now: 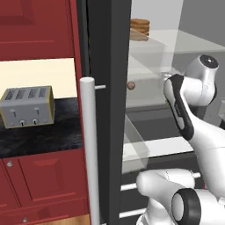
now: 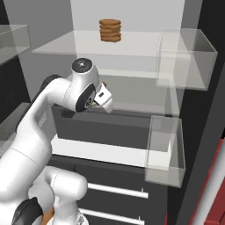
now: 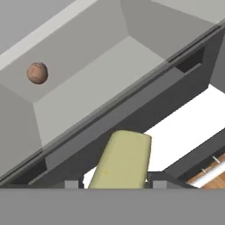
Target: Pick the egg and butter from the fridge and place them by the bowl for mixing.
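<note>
The fridge (image 1: 107, 52) stands open, showing its white interior and glass shelves. The egg (image 3: 37, 72), a tiny brownish-pink ball, lies on a middle shelf near the left wall, also seen as the egg (image 1: 130, 85). A pale yellow butter (image 3: 123, 158) stick sits between my fingertips and hangs in front of the drawer. My gripper (image 3: 115, 182) is shut on it. My hand (image 2: 104, 99) reaches into the fridge at that shelf's level, to the right of the egg. The bowl is out of view.
A stack of flat brown discs (image 2: 110, 30) rests on the upper glass shelf. Clear door bins (image 2: 165, 149) hang on the right. The fridge's white bar handle (image 1: 90, 149) is close on the left, with a toaster (image 1: 27, 106) on the dark counter beyond.
</note>
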Motion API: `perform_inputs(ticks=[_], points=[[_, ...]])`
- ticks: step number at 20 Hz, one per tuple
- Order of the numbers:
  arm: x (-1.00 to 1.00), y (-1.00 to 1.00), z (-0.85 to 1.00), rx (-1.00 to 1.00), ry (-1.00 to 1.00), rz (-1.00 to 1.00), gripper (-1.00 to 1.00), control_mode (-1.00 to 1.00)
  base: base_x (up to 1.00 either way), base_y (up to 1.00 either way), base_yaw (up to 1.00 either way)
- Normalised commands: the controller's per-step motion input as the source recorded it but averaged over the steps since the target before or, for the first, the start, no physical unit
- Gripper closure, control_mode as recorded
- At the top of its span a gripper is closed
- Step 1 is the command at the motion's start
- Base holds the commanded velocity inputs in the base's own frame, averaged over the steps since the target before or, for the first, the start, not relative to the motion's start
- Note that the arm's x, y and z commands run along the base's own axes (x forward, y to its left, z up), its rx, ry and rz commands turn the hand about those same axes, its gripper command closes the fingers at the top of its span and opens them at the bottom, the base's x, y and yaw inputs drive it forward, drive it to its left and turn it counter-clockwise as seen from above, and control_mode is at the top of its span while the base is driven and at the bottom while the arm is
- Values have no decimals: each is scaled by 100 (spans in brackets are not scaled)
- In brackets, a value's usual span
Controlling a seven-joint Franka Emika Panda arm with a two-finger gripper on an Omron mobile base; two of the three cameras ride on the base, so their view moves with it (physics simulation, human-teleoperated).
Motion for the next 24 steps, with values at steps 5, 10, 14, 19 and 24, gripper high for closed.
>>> perform_inputs(ticks=[5,10,14,19,24], points=[[0,0,0,0,0,0,100,100,-100,21,12],[0,0,0,0,0,0,100,100,-100,35,16],[0,0,0,0,0,0,100,100,-100,31,-71],[0,0,0,0,0,0,100,100,-100,35,-79],[0,0,0,0,0,0,100,100,-61,-41,-72]])
